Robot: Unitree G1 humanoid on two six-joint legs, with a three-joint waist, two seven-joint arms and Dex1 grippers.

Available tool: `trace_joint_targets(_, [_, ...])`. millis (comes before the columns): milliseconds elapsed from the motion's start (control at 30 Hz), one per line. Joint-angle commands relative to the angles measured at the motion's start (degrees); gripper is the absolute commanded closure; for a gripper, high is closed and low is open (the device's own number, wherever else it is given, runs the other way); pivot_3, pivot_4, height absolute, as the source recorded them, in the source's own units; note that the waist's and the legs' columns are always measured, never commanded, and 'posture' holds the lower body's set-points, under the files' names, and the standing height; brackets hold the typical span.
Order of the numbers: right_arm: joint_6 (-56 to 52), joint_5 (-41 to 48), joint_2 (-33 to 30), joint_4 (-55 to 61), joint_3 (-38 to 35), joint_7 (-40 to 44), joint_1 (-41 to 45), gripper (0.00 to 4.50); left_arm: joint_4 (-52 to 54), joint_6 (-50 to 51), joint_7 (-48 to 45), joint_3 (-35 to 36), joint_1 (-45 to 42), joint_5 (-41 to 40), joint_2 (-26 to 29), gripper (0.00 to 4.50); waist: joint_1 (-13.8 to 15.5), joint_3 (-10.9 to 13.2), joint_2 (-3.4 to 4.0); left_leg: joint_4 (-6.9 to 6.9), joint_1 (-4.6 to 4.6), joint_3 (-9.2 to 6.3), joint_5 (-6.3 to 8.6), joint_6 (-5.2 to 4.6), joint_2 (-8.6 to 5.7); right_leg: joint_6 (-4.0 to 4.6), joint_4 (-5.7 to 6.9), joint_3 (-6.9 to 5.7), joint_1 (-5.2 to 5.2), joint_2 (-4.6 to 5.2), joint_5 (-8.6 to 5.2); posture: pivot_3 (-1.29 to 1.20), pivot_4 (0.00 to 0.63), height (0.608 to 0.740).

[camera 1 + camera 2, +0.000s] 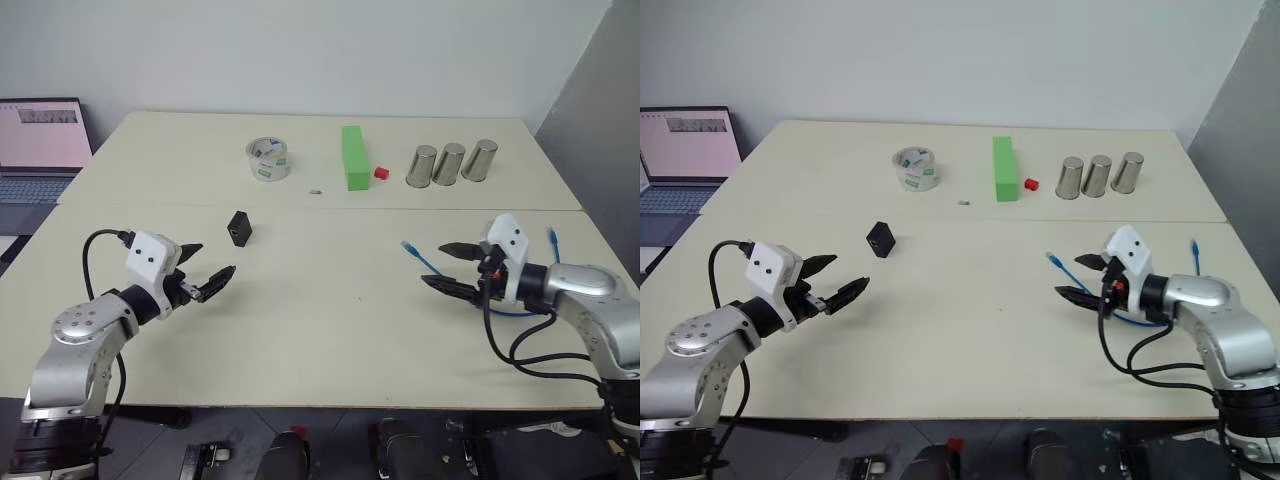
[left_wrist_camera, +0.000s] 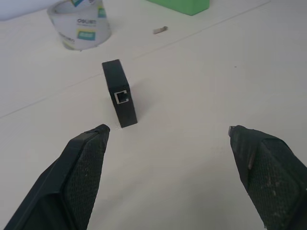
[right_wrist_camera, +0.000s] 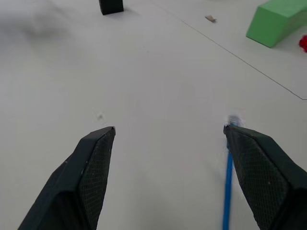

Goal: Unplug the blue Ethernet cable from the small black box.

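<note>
The small black box (image 1: 239, 228) stands on the table left of the middle, its port (image 2: 123, 97) empty and nothing plugged in. My left gripper (image 1: 210, 262) hovers open just short of the box, pointing at it, with nothing between its fingers (image 2: 84, 167). The blue Ethernet cable (image 1: 424, 259) lies on the right side of the table, apart from the box, one plug end (image 1: 408, 245) free on the surface. My right gripper (image 1: 434, 264) stands open over that stretch of cable. The blue cord (image 3: 228, 172) runs beside one finger and is not gripped.
A roll of clear tape (image 1: 268, 159), a green block (image 1: 354, 157), a small red piece (image 1: 381, 173) and three metal cups (image 1: 450, 163) stand along the far half of the table. A laptop (image 1: 38, 145) sits off the table's left edge.
</note>
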State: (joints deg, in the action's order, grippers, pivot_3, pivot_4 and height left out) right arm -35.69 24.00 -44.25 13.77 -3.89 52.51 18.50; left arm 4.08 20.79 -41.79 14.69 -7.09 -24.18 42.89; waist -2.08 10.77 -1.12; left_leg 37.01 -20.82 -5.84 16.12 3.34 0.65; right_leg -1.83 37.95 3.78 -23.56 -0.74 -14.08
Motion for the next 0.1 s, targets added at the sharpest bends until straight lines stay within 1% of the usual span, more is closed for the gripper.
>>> trace_joint_targets(33, [0.99, 1.06, -2.29, 0.27, -2.6, 1.92, -0.99, 0.64, 1.2, 1.7, -3.39, 2.93, -1.27, -2.42, 2.98, 0.28, -0.02, 0.0, 0.0, -0.01, -0.01, 0.0, 0.0, 0.0, 0.02, 0.02, -0.01, 0.0, -0.01, 0.0, -0.01, 0.0, 0.15, 0.74])
trace_joint_targets(100, [1.18, 0.97, -2.82, -0.02, -2.88, 2.12, -1.21, 0.64, 1.36, 2.03, -5.71, 3.23, -0.78, -3.05, 4.23, 0.28, -0.03, 0.0, 0.0, -0.02, -0.04, 0.0, 0.0, 0.0, 0.03, 0.04, -0.01, 0.0, -0.04, -0.01, -0.03, 0.0, 0.15, 0.74])
